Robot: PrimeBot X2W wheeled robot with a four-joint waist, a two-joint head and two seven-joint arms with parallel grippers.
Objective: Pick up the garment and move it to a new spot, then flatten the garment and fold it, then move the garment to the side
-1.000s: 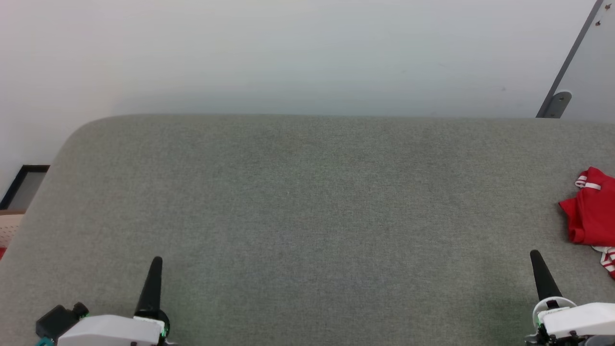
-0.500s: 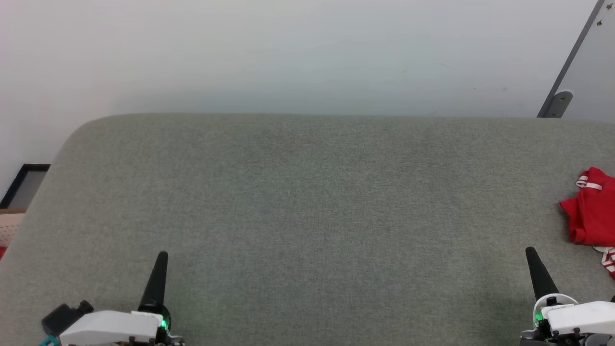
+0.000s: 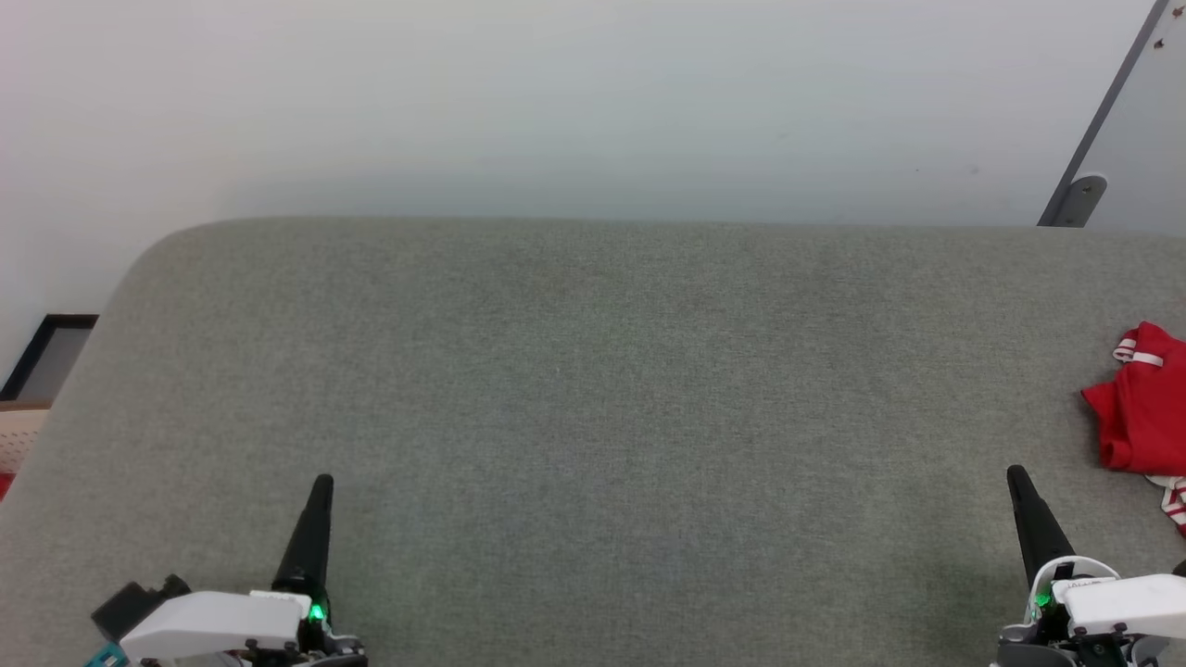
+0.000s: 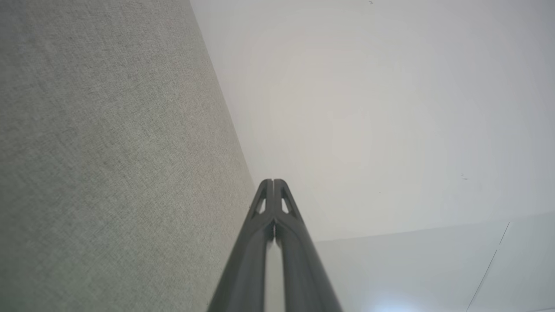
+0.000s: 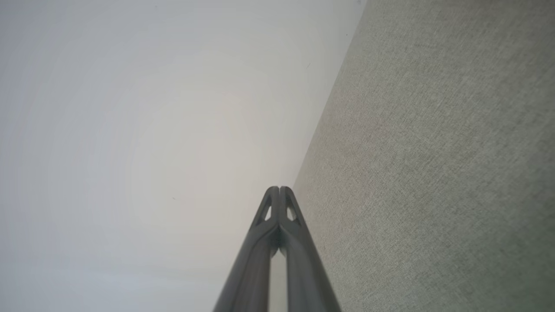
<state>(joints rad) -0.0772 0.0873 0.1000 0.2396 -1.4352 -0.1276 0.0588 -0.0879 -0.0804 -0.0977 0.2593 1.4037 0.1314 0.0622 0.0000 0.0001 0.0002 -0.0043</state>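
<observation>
The garment [image 3: 1140, 408], red with red-and-white striped trim, lies crumpled at the right edge of the grey fabric surface [image 3: 593, 389], partly cut off by the head view's edge. My right gripper [image 3: 1016, 477] stands shut at the lower right, a short way left of and nearer than the garment, touching nothing. My left gripper [image 3: 322, 484] stands shut at the lower left, far from the garment. The left wrist view has the left gripper [image 4: 272, 182] with tips pressed together and nothing between them. The right gripper [image 5: 279, 189] looks the same in the right wrist view.
A pale wall [image 3: 556, 102] rises behind the grey surface. A grey slanted panel [image 3: 1126, 120] stands at the upper right. A dark-framed object [image 3: 46, 357] sits on the floor past the surface's left edge. The surface's corner at the far left is rounded.
Both grippers have crept a little forward and inward over the surface, still shut. The garment has not moved.
</observation>
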